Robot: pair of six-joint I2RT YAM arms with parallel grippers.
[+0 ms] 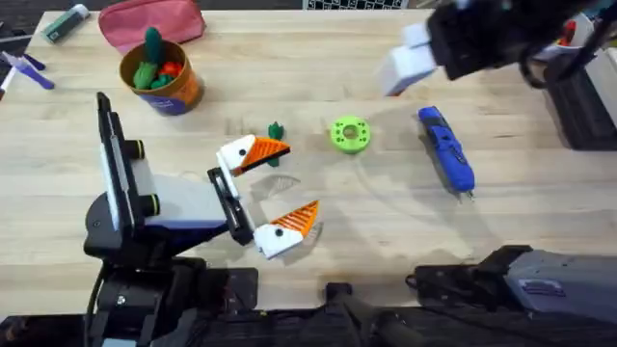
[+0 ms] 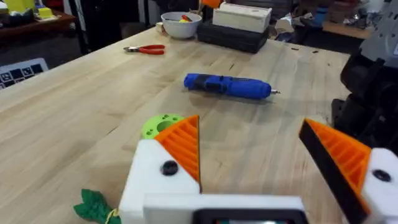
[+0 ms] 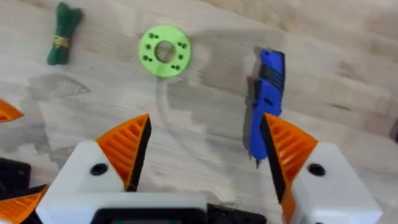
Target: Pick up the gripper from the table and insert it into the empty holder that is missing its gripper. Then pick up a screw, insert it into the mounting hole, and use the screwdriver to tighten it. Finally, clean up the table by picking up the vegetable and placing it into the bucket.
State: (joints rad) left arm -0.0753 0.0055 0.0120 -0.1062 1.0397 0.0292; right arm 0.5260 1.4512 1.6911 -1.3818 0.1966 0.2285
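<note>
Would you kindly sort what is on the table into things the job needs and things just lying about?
Needed for the job:
blue pen-shaped screwdriver
small dark-green leafy toy vegetable
orange cylindrical bucket

Just lying about:
round lime-green disc
red-handled pliers
white bowl
pink pouch

**Both my pincers spread, nothing held**

My left arm sits low at the lower left of the overhead view, wrist level, reaching toward the middle. My left gripper is spread wide, white fingers with orange ribbed pads facing inward, nothing between. My right arm is raised at the upper right, dark and blurred. My right gripper points down at the table, fingers apart, pads bare.
</note>
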